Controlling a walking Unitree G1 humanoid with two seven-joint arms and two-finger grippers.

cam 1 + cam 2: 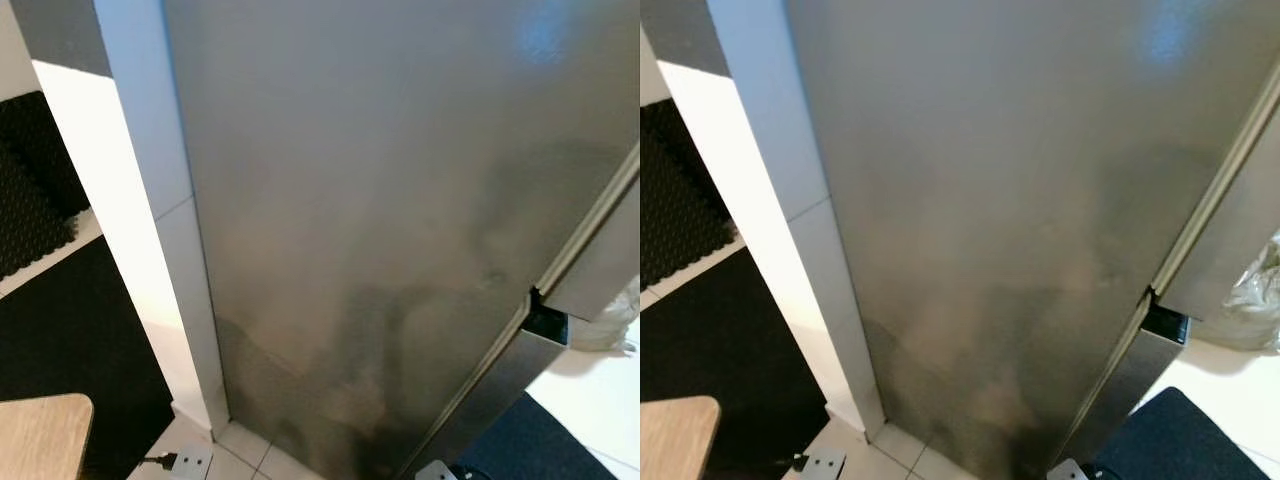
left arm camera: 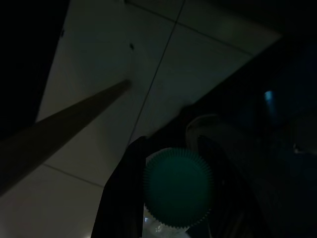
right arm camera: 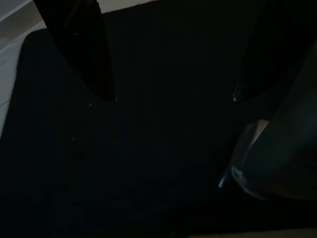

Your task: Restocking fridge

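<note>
The stainless steel fridge stands right in front of me, its doors closed, with the seam between them and its side panel running down on the right. In the dim left wrist view, my left gripper hangs low over pale floor tiles. It is shut on a clear bottle with a teal ribbed cap, a black finger on each side. My right gripper hangs open over a dark mat, with nothing between its fingertips.
A white wall corner borders the fridge on the left, with a black mat and a wooden table corner beyond it. A grey piece of my left arm shows above the tiles. At the right are a plastic bag and a dark blue mat.
</note>
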